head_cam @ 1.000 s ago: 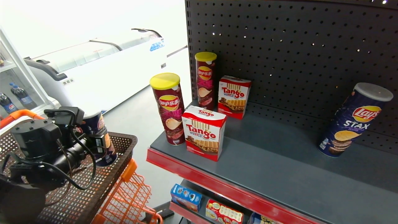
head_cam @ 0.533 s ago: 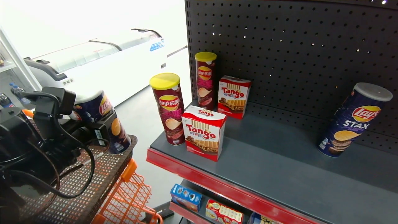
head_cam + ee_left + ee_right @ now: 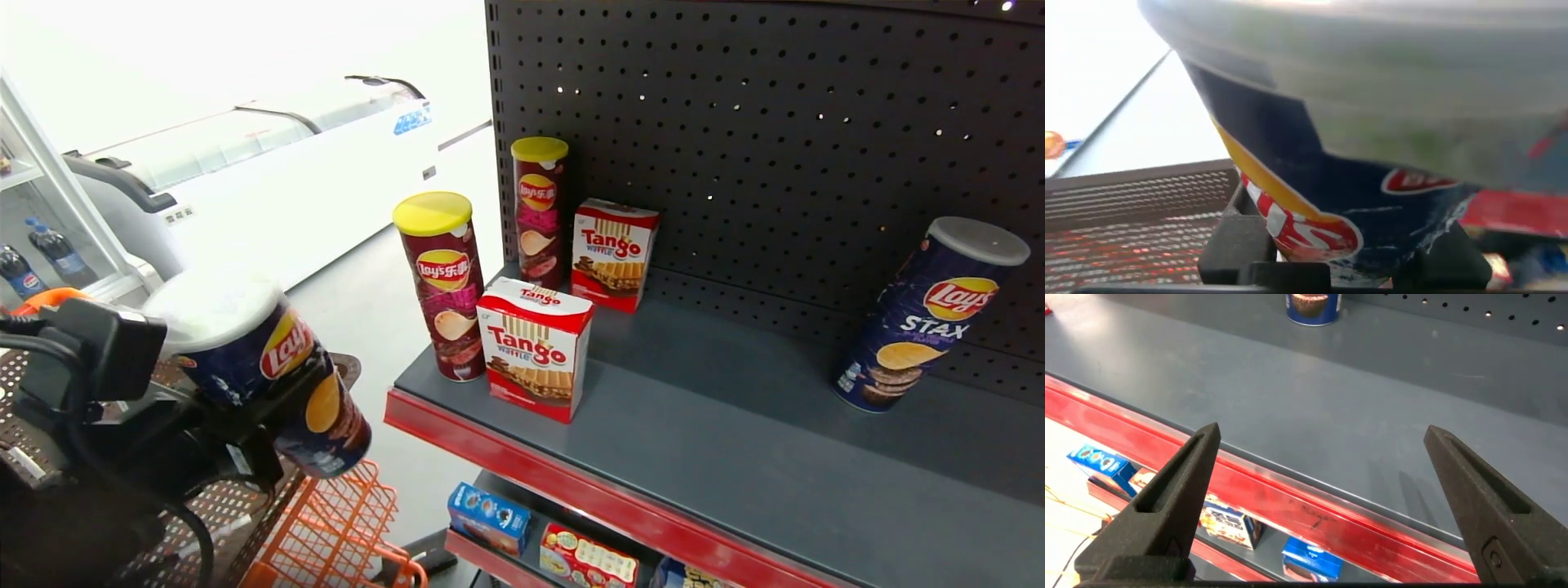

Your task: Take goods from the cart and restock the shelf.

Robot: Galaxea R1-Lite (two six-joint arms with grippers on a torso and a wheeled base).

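**Holding a blue can over the cart, right pincer idle at the shelf**

The left pincer [image 3: 273, 404] is clenched round the blue can [image 3: 261, 359], gripping it at mid-body. In the left wrist view its dark fingers [image 3: 1237, 253] sit on either side of the can's lower part. The can is tilted, with its pale lid toward 10 o'clock and its base toward 4 o'clock. It hangs at 8 o'clock in the head view, above the rim of the cart [image 3: 343, 510] and well apart from the shelf [image 3: 735, 457].

The right pincer [image 3: 1327, 498] is released, jaws spread wide, hovering over the shelf's red front lip.

At the shelf's 9 o'clock end the front red can [image 3: 445, 286] stands upright near the lip. The front box [image 3: 535, 347] is just beside it at its 4 o'clock. The rear red can [image 3: 539, 212] stands upright by the pegboard [image 3: 775, 122], and the rear box [image 3: 612, 253] is just beside it, also at its 4 o'clock. Both red cans have yellow lids.

A second can [image 3: 931, 318], also blue, sits at 3 o'clock in the head view, standing upright on the shelf. Small packs [image 3: 488, 516] lie on the lower shelf at 6 o'clock, and a white freezer [image 3: 269, 188] stands at 10 o'clock behind the cart
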